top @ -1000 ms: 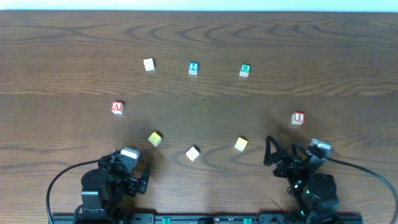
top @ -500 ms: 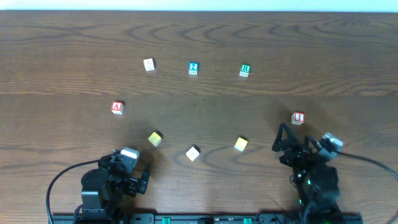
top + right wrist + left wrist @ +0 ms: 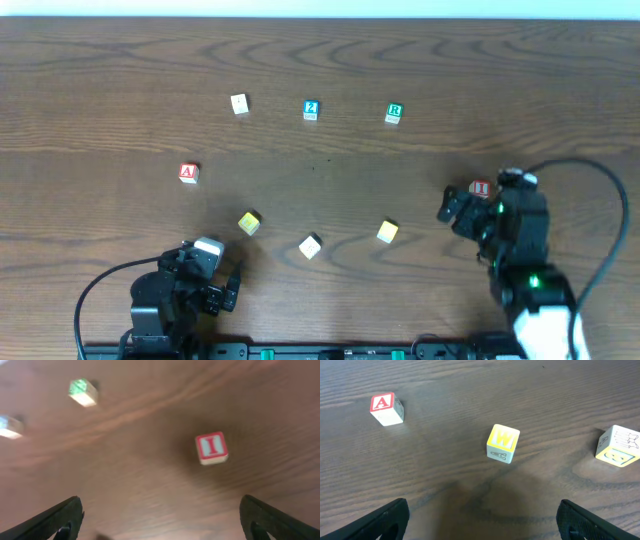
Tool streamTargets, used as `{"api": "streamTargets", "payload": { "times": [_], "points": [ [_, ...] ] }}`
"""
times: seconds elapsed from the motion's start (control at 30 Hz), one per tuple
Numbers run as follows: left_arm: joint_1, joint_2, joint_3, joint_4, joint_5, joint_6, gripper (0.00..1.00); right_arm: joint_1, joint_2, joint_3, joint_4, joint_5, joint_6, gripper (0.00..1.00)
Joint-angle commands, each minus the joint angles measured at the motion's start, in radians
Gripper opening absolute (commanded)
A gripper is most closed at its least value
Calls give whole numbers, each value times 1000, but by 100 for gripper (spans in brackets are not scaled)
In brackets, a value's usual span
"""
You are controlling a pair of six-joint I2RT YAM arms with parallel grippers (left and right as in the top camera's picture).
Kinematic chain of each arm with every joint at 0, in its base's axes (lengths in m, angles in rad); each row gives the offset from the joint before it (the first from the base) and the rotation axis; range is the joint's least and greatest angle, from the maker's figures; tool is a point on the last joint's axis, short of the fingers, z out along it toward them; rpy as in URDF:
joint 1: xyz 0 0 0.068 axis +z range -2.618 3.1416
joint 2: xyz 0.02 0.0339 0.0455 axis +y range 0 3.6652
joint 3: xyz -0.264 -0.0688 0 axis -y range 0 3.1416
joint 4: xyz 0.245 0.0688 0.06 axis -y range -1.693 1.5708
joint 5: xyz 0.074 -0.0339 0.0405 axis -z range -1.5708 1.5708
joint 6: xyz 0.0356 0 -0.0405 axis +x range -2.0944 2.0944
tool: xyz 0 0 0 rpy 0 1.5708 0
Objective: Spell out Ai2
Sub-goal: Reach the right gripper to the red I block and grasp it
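The right fingers hover well above the table, still short of the I cube (red letter up).

My left arm sits folded low at the near edge of the overhead view, the left hand tucked close beside its base; from the left wrist camera I see its fingertips only at the lower corners, spread wide with nothing between them; my right arm is stretched further forward, the right hand angled toward the left arm's side; its fingertips also stand wide apart, in a blurred view.
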Motion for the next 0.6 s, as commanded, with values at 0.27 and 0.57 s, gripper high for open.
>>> {"api": "streamTargets", "payload": {
  "times": [0.27,0.57],
  "points": [
    [4,-7,-9,0,14,17,95,-71,476,256,-136,25,-155,98],
    [4,-7,-9,0,14,18,95,-88,650,298,-106,99,-211,95]
  ]
}}
